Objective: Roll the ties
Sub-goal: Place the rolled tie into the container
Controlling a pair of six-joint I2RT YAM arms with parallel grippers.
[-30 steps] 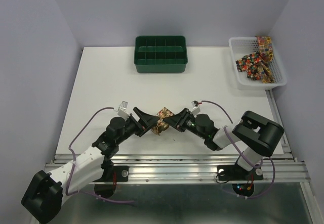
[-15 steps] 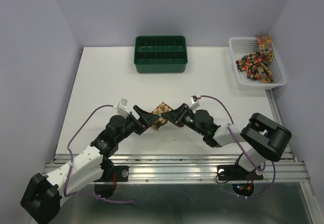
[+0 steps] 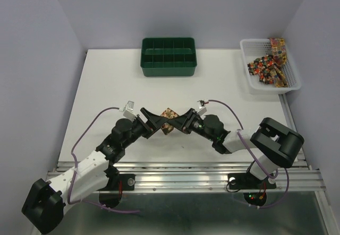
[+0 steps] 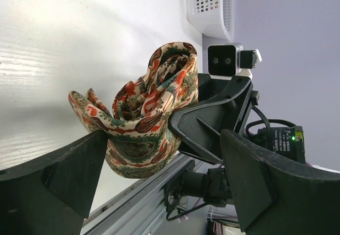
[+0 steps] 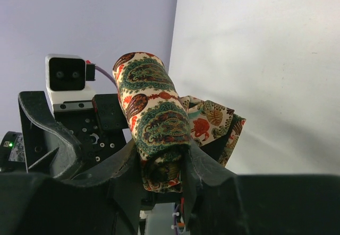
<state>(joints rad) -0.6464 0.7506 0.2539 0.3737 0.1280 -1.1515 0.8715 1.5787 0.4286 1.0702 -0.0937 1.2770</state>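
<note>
A rolled tie [image 3: 169, 120] with a brown, red and green paisley print hangs between both grippers in the middle of the table, near the front. My right gripper [image 3: 178, 122] is shut on the roll; in the right wrist view its fingers [image 5: 204, 171] pinch the roll's [image 5: 154, 118] lower end, and a loose flap sticks out to the right. My left gripper [image 3: 154, 122] is wide open, with its fingers [image 4: 74, 166] on either side of the roll [image 4: 149, 113]. More ties [image 3: 268, 65] lie in the white basket.
A green compartment tray [image 3: 169, 57] stands at the back centre of the white table. The white mesh basket [image 3: 245, 54] sits at the back right corner. Purple walls close in the left, right and back. A metal rail runs along the front edge.
Both grippers and the rolled tie have shifted slightly away from the front edge. The right arm's elbow has shifted slightly. Neither gripper's opening has changed.
</note>
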